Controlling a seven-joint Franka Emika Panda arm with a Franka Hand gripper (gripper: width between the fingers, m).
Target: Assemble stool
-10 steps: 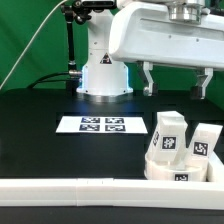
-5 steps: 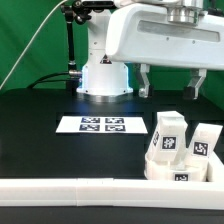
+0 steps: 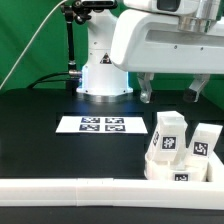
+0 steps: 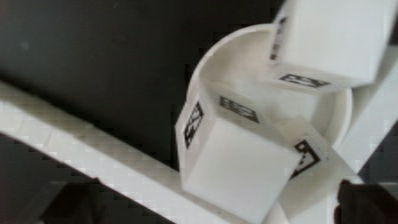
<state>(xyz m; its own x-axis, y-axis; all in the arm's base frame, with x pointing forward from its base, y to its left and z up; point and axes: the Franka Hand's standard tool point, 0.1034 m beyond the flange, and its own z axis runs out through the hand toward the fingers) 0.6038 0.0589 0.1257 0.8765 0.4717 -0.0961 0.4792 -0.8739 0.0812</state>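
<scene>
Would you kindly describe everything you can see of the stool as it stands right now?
The stool is a small white kit that looks like plastic, at the exterior view's right on the black table, just behind the long white rail. A round rimmed seat disc lies flat at the bottom; three short blocky legs stand up from it, each bearing square black-and-white tags. Whether they are fastened cannot be told. The open jaws hang above, touching nothing.

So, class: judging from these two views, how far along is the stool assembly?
Done: three legs stand upright on the seat disc, which sits against the white rail. Whether they are fully screwed in cannot be told. In hand: nothing; the tool hangs open above the legs, holding no part. Left: any further legs are out of view, so the stool looks unfinished.
</scene>
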